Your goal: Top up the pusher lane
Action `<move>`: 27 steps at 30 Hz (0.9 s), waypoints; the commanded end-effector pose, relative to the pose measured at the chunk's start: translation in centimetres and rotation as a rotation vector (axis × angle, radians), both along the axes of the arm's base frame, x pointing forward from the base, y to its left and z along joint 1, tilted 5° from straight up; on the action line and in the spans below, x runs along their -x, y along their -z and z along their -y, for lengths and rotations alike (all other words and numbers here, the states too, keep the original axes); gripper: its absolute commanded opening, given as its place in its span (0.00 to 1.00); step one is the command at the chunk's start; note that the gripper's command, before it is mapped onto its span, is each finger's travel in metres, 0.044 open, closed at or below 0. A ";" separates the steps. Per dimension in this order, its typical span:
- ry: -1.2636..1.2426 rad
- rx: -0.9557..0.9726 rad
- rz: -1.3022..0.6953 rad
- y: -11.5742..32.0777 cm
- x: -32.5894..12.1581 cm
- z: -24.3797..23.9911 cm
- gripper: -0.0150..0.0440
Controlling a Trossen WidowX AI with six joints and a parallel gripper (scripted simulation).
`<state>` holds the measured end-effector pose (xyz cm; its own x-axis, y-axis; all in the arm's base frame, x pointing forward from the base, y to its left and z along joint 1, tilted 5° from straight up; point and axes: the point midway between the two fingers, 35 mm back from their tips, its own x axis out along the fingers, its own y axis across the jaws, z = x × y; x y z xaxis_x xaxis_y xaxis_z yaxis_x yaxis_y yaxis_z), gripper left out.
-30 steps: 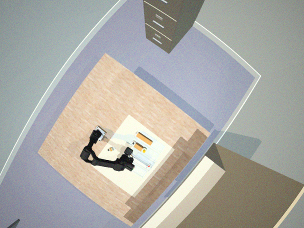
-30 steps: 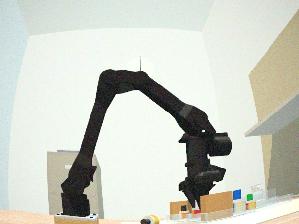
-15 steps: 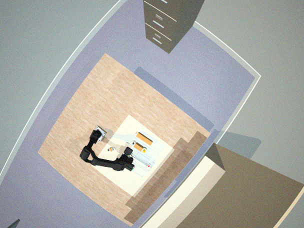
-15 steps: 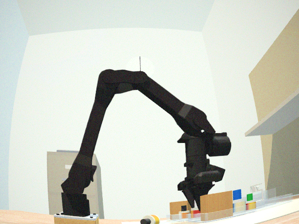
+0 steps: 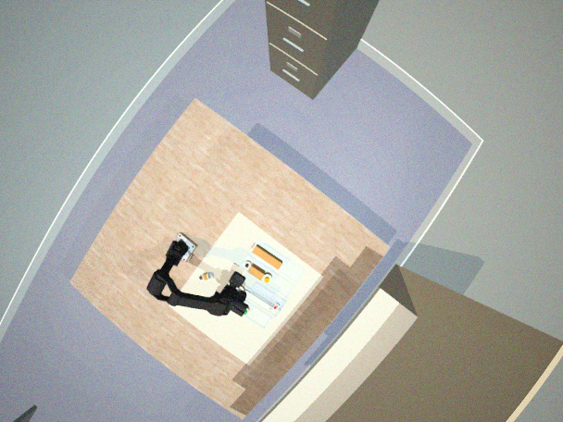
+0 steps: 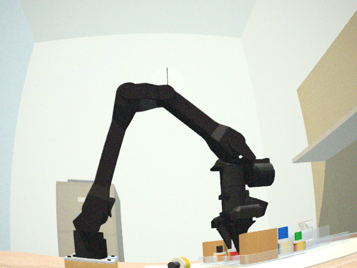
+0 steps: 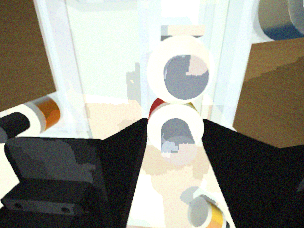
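My gripper [image 7: 173,123] [image 6: 236,250] points down and is shut on a white-rimmed jar [image 7: 175,130], which shows a red band in the exterior view [image 6: 233,253]. The jar looks upright. Directly beyond it in the wrist view stands the other white-rimmed jar [image 7: 181,67], in the clear-walled lane [image 7: 227,65], with the pale pusher plate [image 7: 182,31] behind it. The two jars look very close or touching. A bit of red label shows between them; I cannot tell whose it is. The front stop and the held jar's base are not clearly visible, so floor contact cannot be told.
A jar with black cap and orange band [image 7: 47,114] [image 5: 247,265] stands left of the gripper in the wrist view. A yellow-banded jar [image 6: 185,261] [image 5: 206,276] lies nearer the arm base. A yellow-topped jar [image 5: 267,279], wooden blocks [image 6: 258,245] and a blue-labelled jar [image 7: 280,22] are nearby.
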<state>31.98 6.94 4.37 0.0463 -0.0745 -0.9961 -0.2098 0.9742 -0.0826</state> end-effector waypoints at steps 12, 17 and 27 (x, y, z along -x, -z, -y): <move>-0.003 0.002 0.000 0.0 0.0 0.0 0.61; -0.003 0.002 0.000 0.0 0.0 0.0 0.75; -0.003 0.002 0.000 -2.0 0.1 -0.2 0.75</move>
<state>31.91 7.11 5.79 0.0417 -0.0758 -0.9963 -0.2157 0.9729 -0.0830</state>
